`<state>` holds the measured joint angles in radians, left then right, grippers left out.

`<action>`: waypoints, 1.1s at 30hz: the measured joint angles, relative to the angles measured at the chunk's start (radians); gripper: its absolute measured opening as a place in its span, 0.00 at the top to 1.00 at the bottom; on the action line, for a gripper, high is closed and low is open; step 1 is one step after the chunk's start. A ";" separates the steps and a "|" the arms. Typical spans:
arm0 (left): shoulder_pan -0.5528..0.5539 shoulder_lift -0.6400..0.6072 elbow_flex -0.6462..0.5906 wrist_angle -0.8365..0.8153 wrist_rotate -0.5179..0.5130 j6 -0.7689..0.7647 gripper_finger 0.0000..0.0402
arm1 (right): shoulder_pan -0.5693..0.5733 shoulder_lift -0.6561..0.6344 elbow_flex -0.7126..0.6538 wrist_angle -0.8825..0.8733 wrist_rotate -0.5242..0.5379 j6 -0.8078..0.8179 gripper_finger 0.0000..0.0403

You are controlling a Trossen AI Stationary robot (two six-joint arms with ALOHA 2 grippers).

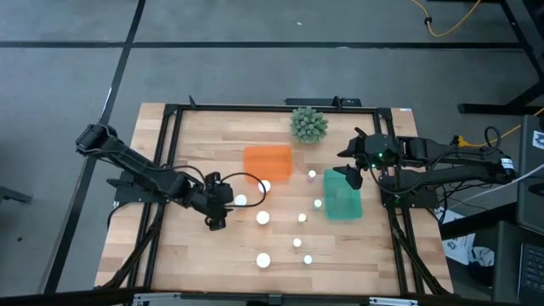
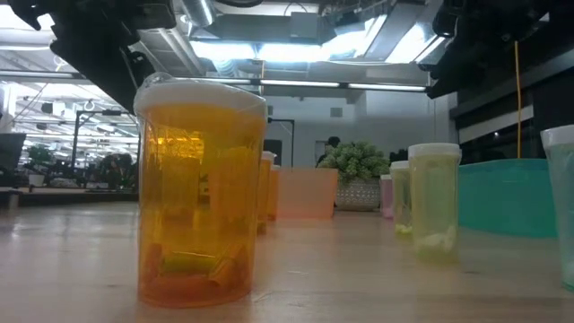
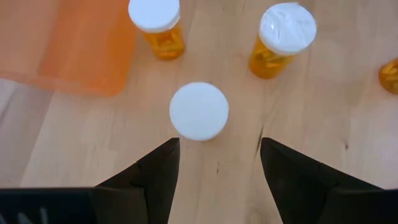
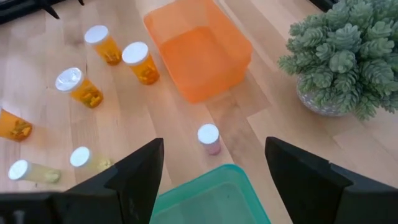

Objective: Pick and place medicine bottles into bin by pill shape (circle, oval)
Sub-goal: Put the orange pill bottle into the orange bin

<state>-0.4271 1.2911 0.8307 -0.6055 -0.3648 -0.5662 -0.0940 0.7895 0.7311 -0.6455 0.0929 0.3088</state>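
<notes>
Several medicine bottles with white tops stand on the wooden table between the orange tray (image 1: 268, 163) and the near edge. My left gripper (image 1: 226, 204) is open and empty, above the table just left of one white-topped bottle (image 1: 240, 201); in the left wrist view that top (image 3: 199, 111) sits just ahead of the gap between my fingers (image 3: 217, 146). My right gripper (image 1: 353, 175) is open and empty above the far end of the teal tray (image 1: 342, 200). In the right wrist view (image 4: 214, 142) a small pink bottle (image 4: 208, 138) stands beyond the teal tray's rim (image 4: 211, 193).
A spiky green plant (image 1: 308, 124) stands at the far edge behind the trays. Two orange bottles (image 3: 155, 25) (image 3: 283, 37) stand beyond the one by my left gripper, the first beside the orange tray (image 3: 62, 43). A wide orange bottle (image 2: 202, 188) stands close to the low camera.
</notes>
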 joint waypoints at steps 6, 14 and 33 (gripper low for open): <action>0.001 0.000 0.000 0.000 -0.003 0.000 0.46 | 0.000 0.000 0.000 -0.028 0.000 0.001 0.30; 0.001 0.000 0.000 0.000 -0.004 -0.074 0.46 | 0.000 0.000 0.000 -0.040 -0.074 0.001 0.30; 0.001 -0.001 0.000 0.000 0.038 -0.096 0.46 | 0.000 0.000 0.000 -0.081 -0.103 0.027 0.30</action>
<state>-0.4263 1.2903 0.8307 -0.6052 -0.3264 -0.6622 -0.0937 0.7898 0.7311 -0.7269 -0.0105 0.3358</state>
